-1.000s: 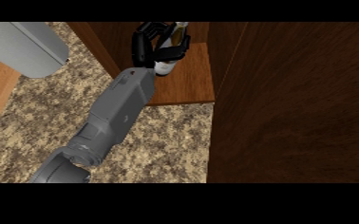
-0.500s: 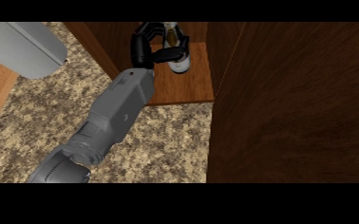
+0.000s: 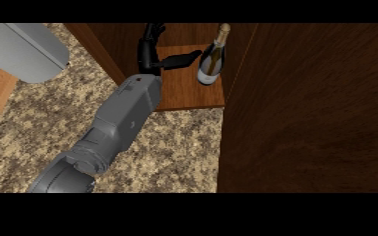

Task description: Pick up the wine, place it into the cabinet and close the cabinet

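Observation:
The wine bottle (image 3: 212,60) is dark with a gold foil neck and a pale label. It stands upright on the wooden shelf (image 3: 189,94) inside the open cabinet, near the shelf's right side. My left hand (image 3: 151,55) is inside the cabinet just left of the bottle. It is open, fingers pointing away from me and thumb (image 3: 181,60) stretched toward the bottle, with a small gap between them. My right hand shows nowhere.
The dark wooden cabinet door (image 3: 303,110) stands open and fills the right side. The cabinet's left wall (image 3: 100,47) runs beside my forearm. A grey rounded appliance (image 3: 29,52) sits at the upper left on the speckled stone counter (image 3: 177,150).
My left hand was curled round the bottle; it has now let go and spread open, shifting left. The bottle stays standing on the shelf.

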`<action>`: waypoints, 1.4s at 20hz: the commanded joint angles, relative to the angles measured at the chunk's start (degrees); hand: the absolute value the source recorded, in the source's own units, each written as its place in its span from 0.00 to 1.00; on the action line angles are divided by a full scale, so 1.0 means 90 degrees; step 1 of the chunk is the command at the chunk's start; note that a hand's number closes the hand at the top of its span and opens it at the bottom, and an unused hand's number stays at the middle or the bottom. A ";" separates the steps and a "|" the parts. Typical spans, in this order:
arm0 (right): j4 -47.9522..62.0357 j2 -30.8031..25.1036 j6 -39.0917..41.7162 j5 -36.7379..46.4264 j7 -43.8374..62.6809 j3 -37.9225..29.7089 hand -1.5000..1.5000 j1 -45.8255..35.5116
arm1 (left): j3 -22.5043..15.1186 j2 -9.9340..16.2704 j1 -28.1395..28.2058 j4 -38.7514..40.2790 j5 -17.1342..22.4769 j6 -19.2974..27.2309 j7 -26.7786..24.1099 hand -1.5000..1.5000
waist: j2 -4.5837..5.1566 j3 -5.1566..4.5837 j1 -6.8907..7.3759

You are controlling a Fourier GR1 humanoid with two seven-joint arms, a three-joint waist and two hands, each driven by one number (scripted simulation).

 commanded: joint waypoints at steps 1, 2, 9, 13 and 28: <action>-0.0356 0.0100 -0.0094 -0.0094 0.0133 0.0271 0.00 0.0244 | -0.0024 -0.0020 0.0511 0.0158 -0.0101 0.0087 -0.0480 0.00 | 0.0041 -0.0027 -0.0004; -0.0397 0.0067 -0.0034 -0.0106 0.0109 0.0187 0.00 0.0270 | -0.0043 0.0258 0.0114 0.0207 -0.0141 0.0040 0.0002 0.00 | 0.0045 -0.0025 -0.0039; -0.0221 0.0086 0.0084 -0.0140 -0.0157 0.0162 0.00 0.0293 | 0.0054 0.0336 0.0169 0.0166 -0.0142 0.0196 -0.0137 0.00 | 0.0071 -0.0026 -0.0062; -0.0134 -0.0003 0.0112 -0.0272 -0.0075 0.0032 0.00 0.0099 | 0.0166 0.0078 0.0455 0.0057 -0.0089 0.0223 -0.0663 0.00 | 0.0081 -0.0028 -0.0052; 0.0100 0.0102 -0.0118 0.0064 -0.0053 0.0294 0.00 -0.0117 | 0.0028 -0.0022 0.0702 0.0108 -0.0205 -0.0748 -0.0868 0.00 | 0.0023 -0.0029 0.0004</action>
